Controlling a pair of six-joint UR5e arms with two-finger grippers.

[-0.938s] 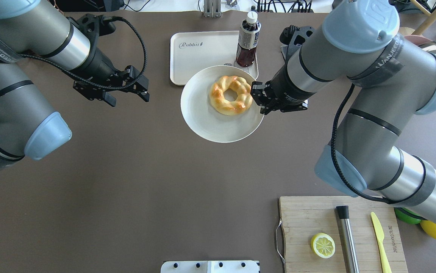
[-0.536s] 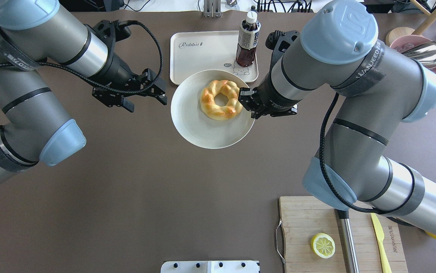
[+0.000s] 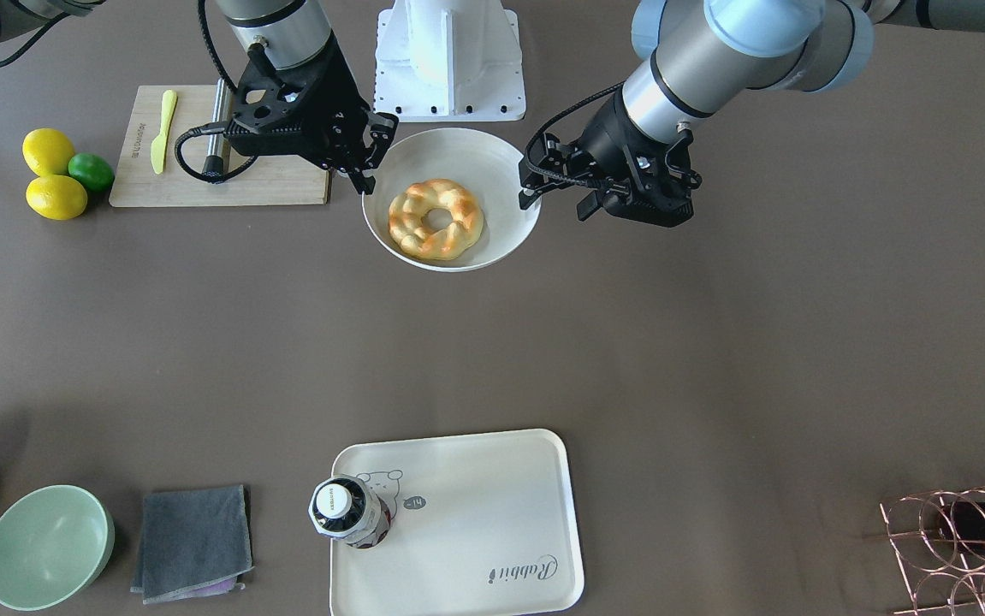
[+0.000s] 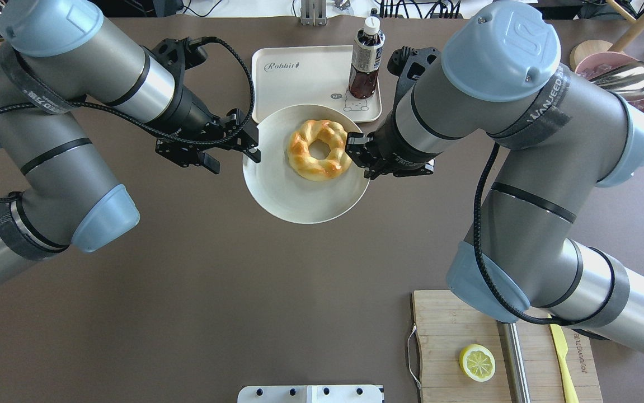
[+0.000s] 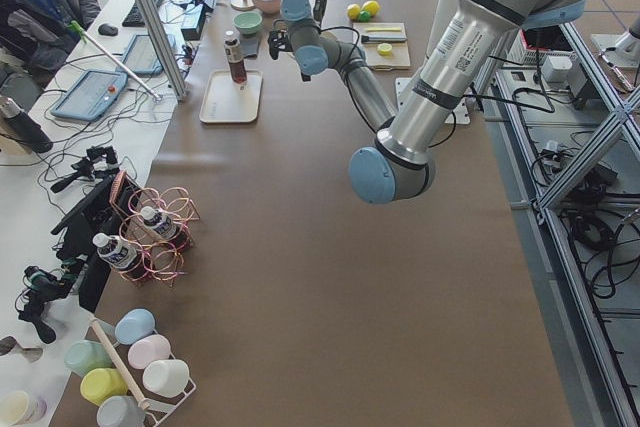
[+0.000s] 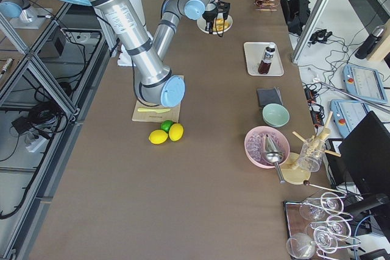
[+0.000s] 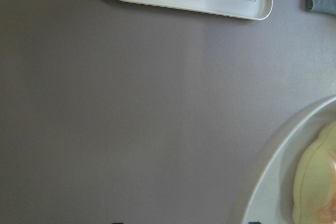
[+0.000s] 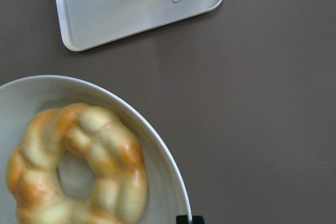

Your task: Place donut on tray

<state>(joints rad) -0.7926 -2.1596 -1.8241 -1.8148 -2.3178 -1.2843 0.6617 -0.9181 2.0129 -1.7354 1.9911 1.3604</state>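
The donut (image 4: 318, 149), braided and golden, lies in a round white bowl (image 4: 294, 201). My right gripper (image 4: 358, 159) is shut on the bowl's right rim and holds it above the table; its fingertip shows at the rim in the right wrist view (image 8: 189, 219). My left gripper (image 4: 231, 158) is open, one finger at the bowl's left rim. The cream tray (image 4: 294, 84) lies beyond the bowl, with a dark drink bottle (image 4: 365, 61) standing on its bear-print corner. In the front view the donut (image 3: 435, 218) is well apart from the tray (image 3: 475, 513).
A wooden cutting board (image 4: 456, 336) with a lemon half (image 4: 476, 362), a yellow knife and a steel bar lies near the robot's right. A green bowl (image 3: 47, 547) and grey cloth (image 3: 192, 539) lie beside the tray. A copper wire rack (image 3: 963, 547) stands at the far left.
The right arm has carried the bowl with the donut to the robot's left. The left gripper has moved right and now reaches the bowl's left rim.
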